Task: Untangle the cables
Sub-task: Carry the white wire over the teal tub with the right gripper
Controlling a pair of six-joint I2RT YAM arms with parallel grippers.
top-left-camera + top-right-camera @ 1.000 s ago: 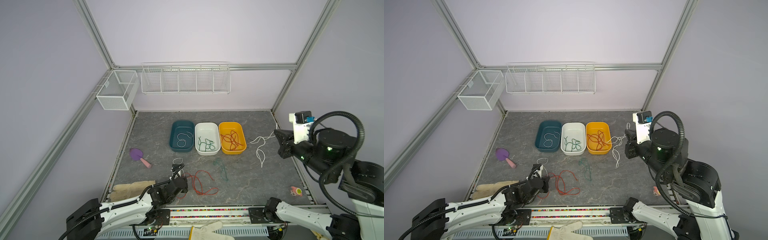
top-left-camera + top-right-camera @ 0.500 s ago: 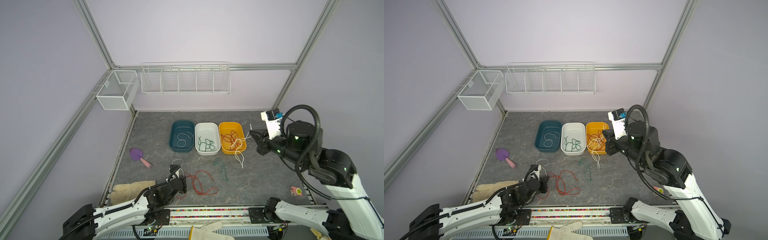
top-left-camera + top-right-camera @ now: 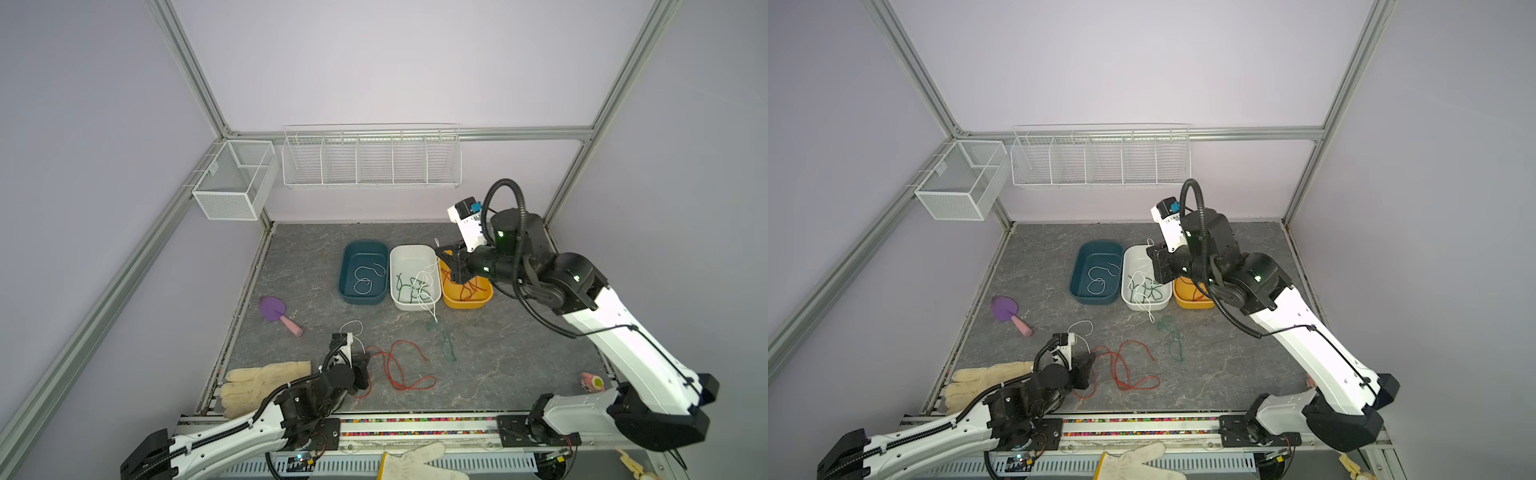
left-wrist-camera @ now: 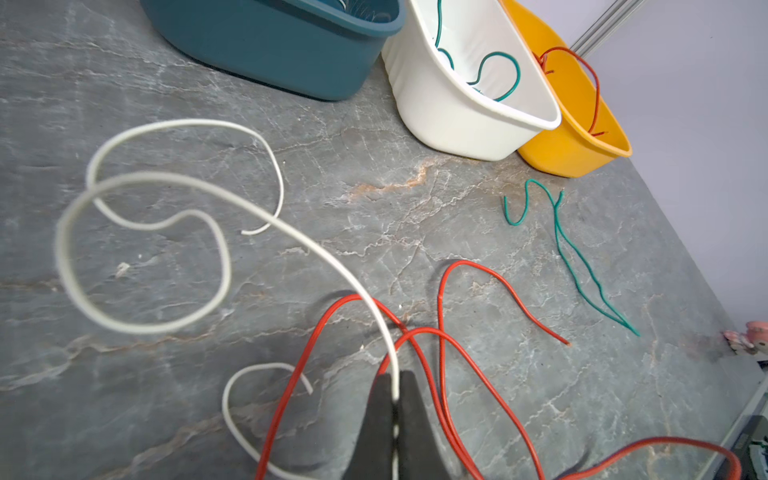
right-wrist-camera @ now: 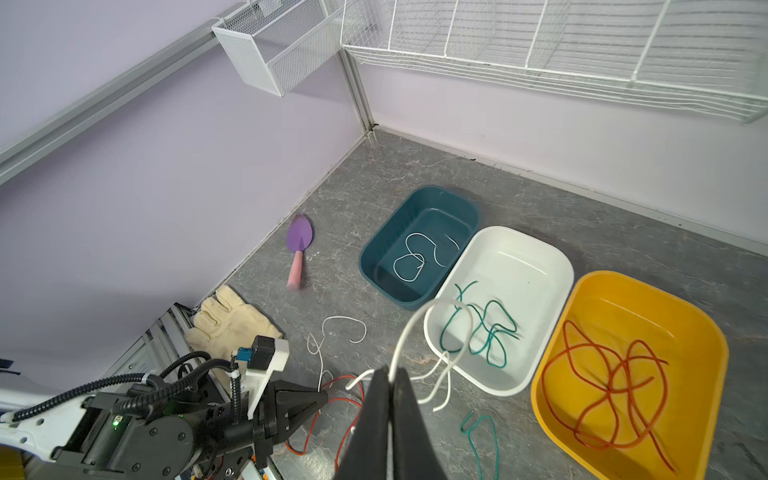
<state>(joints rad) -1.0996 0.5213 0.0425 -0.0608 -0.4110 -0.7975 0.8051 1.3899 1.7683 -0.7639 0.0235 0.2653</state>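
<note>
While our left end effector (image 4: pixel 395 377), low over the tabletop (image 3: pixel 519 353), pinches a looped white cable (image 4: pixel 141 176), our raised, outstretched right end effector (image 5: pixel 390 370) clamps a dangling white cable (image 5: pixel 409 330) above the white bin (image 5: pixel 519 266).

Top views overhead, wrist views close, all sharing white tray (image 4: pixel 457 120)

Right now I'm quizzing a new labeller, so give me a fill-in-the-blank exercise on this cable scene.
The lone cable in the teal bin is ____.
The yellow bin holds ____ cables.
The left gripper and right gripper are both ____ on white cables.
Missing words: white; red-orange; shut.
</note>
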